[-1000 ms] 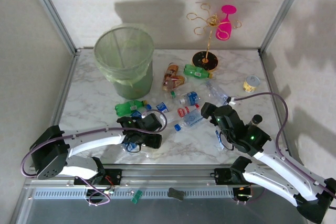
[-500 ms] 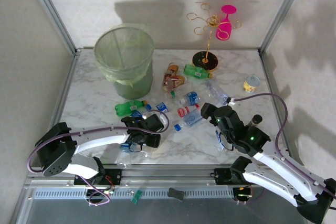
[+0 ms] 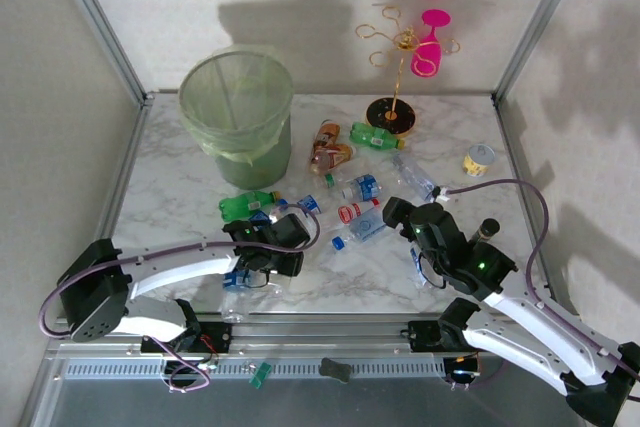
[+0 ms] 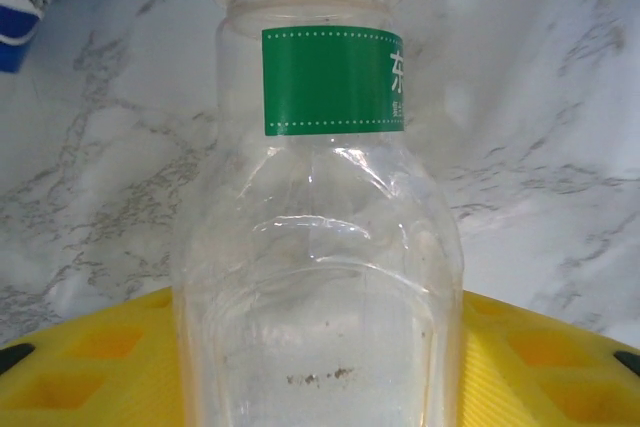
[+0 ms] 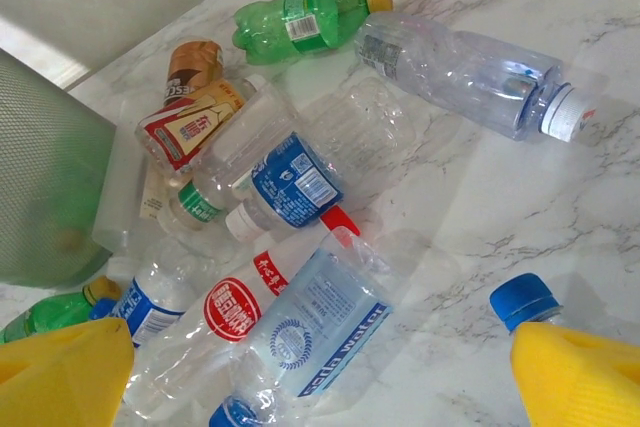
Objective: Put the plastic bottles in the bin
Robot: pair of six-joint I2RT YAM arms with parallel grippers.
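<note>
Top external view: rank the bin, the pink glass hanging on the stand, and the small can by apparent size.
1. bin, by far the largest.
2. pink glass; it hangs higher, nearer the camera, so its true rank is unsure.
3. can, smallest.

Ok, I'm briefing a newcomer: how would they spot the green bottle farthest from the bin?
Find the gold stand holding a pink glass at the back. Beside its black base lies the green bottle. Its neighbours are clear or brown; the other green bottle lies in front of the bin.
</note>
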